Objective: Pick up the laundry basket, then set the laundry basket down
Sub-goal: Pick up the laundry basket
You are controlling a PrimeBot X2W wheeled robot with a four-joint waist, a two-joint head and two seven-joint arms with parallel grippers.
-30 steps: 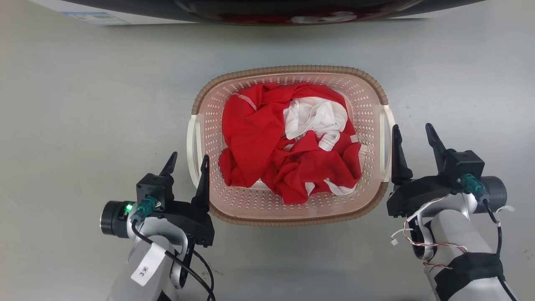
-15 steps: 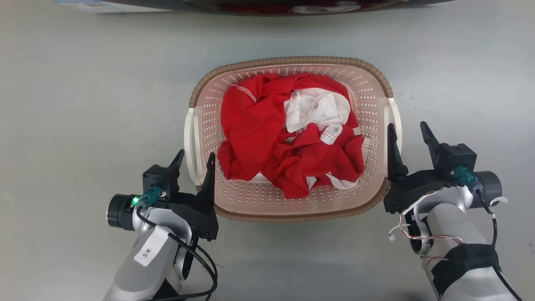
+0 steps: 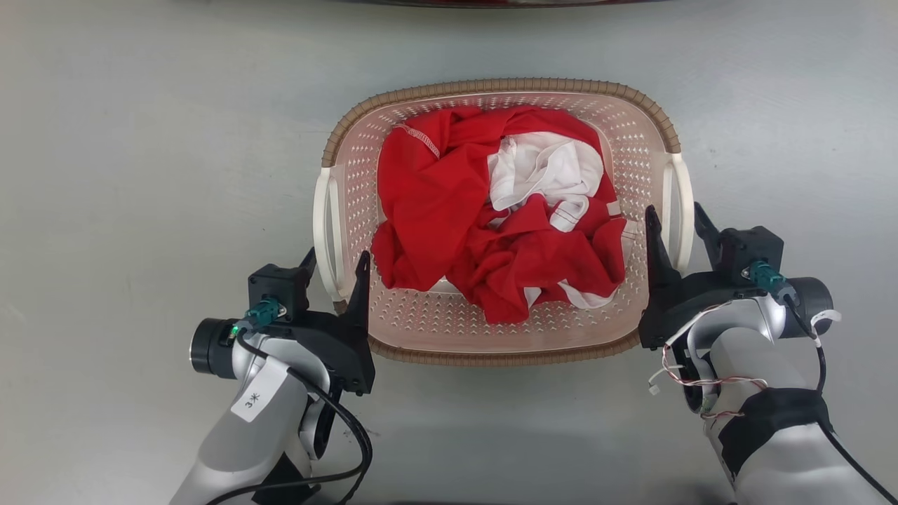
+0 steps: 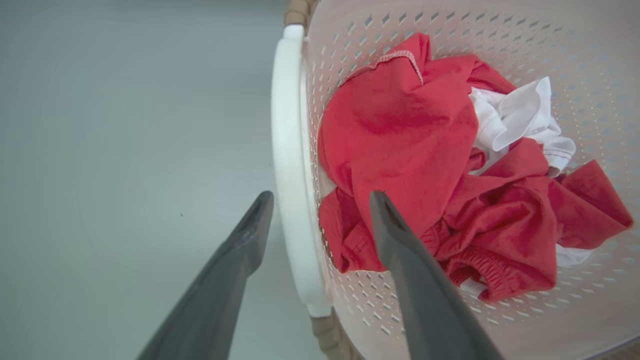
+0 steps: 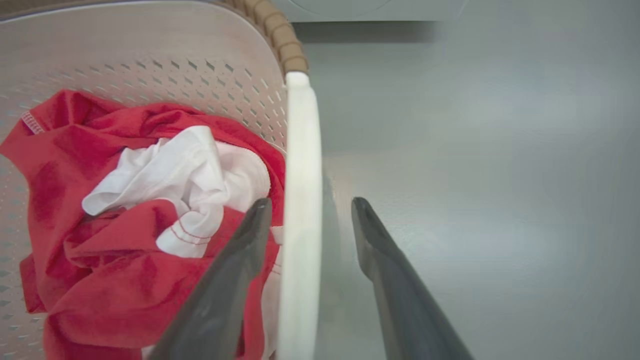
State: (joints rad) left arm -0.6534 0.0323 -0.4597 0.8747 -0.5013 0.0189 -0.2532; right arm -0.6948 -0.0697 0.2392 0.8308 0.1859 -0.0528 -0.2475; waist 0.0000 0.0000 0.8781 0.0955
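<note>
So your laundry basket (image 3: 421, 330) sits on the grey floor (image 3: 140, 175), middle of the head view and a bit toward the top. It's an oval tub in cream-pink plastic, with walls and bottom punched full of little holes. A brown woven-look rim (image 3: 501, 85) runs along its far and near edges, and there's a white handle on each side. Inside is a crumpled heap of red clothing (image 3: 442, 210) with a white garment (image 3: 544, 168) bunched in its upper right.

Your left end effector (image 3: 336, 256) is at the basket's lower left, fingers spread and straddling the near end of the left handle (image 3: 324, 224). One finger is outside over the floor, the other inside the basket. In the left wrist view the outer finger (image 4: 250, 235) is just beside the handle and the inner one hangs over the red cloth, so it isn't pinching anything.

Your right end effector (image 3: 673, 208) mirrors that at the right handle (image 3: 682, 203), also open, one finger either side. The right wrist view shows a gap between the white bar and both fingers, so it's got hold of nothing.
</note>
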